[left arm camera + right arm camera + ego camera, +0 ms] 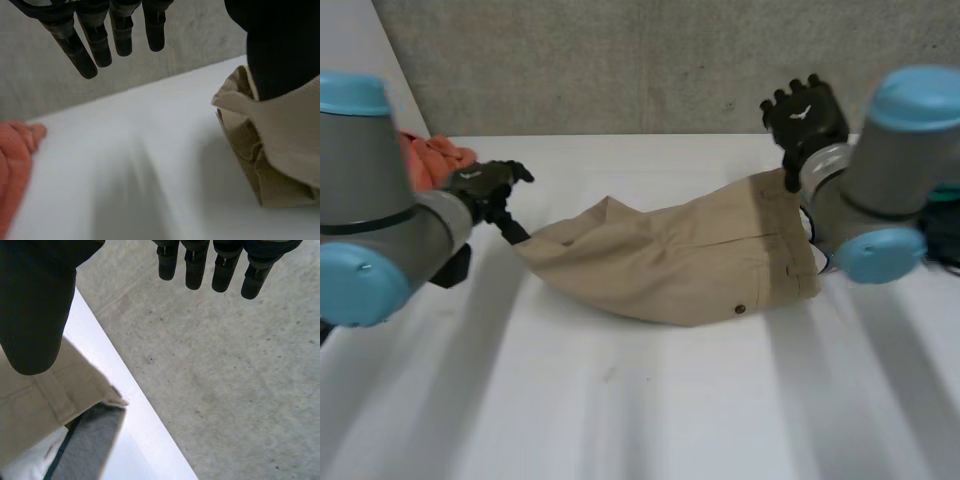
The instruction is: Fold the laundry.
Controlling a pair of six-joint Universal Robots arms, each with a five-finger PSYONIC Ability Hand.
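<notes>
A pair of tan trousers (pixel 670 260) lies folded across the middle of the white table (pixel 640 400), waistband to the right, a button near the front edge. My left hand (pixel 485 185) is at the cloth's left end, open. In the left wrist view its fingers (pixel 95 45) are straight and spread away from the thumb, which is tucked inside the tan cloth's open end. My right hand (pixel 807 115) is raised above the waistband's far corner. In the right wrist view its fingers (pixel 195 270) are straight, holding nothing, with the tan waistband (pixel 45 405) under the thumb.
An orange garment (pixel 435 155) lies at the table's back left, also beside my left hand (pixel 15 165). The trousers' grey lining shows at the open waistband. A grey wall runs behind the table.
</notes>
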